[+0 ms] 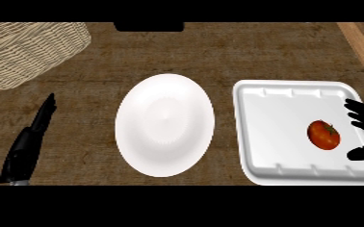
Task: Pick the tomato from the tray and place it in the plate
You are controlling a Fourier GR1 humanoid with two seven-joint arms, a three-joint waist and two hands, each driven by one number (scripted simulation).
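Brown counter [235, 53]; tomato [323, 134] in tray [284, 125]; right hand [354, 113] spread beside it; left hand [32, 139] straight.

A pale woven wicker basket [35, 48] sits at the far left corner of the brown wood-grain counter [227, 53], with a dark block [149, 26] against the far edge.
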